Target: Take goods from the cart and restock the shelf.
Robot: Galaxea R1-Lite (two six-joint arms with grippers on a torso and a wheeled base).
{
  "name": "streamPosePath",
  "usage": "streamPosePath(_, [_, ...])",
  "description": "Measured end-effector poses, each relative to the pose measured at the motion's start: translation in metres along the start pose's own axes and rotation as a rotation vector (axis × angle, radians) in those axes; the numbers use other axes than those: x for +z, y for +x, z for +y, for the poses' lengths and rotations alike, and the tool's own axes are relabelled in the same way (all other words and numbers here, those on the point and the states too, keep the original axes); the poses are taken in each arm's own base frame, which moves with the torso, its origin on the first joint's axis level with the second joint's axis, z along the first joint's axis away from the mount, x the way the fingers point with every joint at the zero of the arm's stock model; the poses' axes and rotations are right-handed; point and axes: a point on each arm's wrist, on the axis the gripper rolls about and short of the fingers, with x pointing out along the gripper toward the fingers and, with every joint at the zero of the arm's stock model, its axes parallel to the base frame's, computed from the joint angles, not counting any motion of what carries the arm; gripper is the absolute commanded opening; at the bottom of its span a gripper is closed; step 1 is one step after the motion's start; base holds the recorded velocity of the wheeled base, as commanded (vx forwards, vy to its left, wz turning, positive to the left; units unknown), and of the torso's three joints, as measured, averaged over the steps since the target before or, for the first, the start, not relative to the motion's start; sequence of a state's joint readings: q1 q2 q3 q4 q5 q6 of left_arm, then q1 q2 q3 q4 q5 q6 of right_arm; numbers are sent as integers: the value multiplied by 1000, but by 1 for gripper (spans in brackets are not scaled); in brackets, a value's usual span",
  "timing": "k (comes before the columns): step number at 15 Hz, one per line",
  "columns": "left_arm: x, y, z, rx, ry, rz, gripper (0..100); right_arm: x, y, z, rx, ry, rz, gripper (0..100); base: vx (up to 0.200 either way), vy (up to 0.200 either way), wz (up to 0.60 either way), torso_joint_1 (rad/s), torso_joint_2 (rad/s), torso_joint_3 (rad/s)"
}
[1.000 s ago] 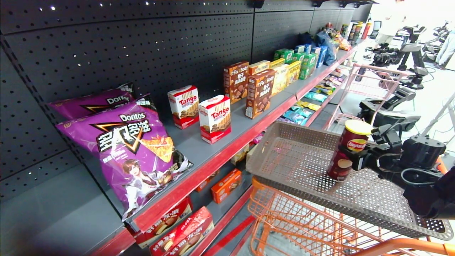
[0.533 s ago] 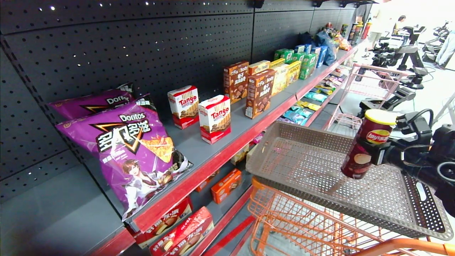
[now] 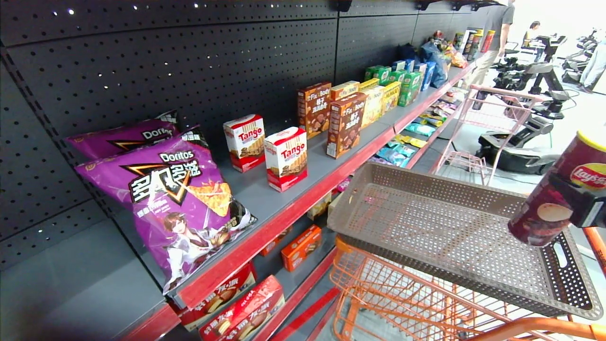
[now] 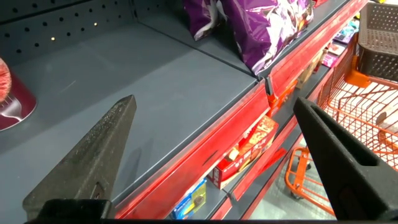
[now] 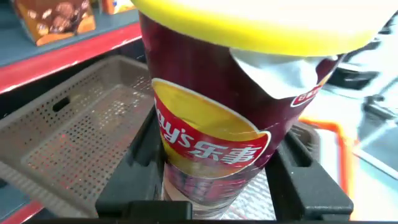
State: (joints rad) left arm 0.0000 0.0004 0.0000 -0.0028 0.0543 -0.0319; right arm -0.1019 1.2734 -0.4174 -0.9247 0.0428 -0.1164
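Closed on the red chip canister (image 5: 211, 124), my right gripper (image 5: 217, 180) has a finger on each side of its lower body, yellow lid uppermost. Seen from the head, the chip canister (image 3: 549, 208) hangs tilted above the right end of the grey perforated tray (image 3: 426, 222) on the orange cart (image 3: 378, 293). It is clear of the mesh and well apart from the shelf (image 3: 255, 189). My left gripper (image 4: 211, 155) is spread wide with nothing in it, over bare deck beside a purple Doritos bag (image 4: 261, 25).

I judge this to be the carry from cart to shelf. Next I need to swing across to a free patch of deck, straighten the canister, and set it down without nudging the wafer boxes (image 3: 284, 156).
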Motion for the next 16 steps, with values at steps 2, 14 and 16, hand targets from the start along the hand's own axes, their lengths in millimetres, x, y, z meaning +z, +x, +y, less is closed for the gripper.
streamPosePath(2, [0,0,0,1,0,1,100,7,-28,-2,-101,0,75,0,0,0,0,0,0,0])
streamPosePath(14, [0,0,0,1,0,0,100,31,-102,0,-230,10,23,0,0,0,550,-1,2,4])
streamPosePath(16, [0,0,0,0,0,0,100,30,-102,0,-227,10,25,0,0,0,600,2,2,2])
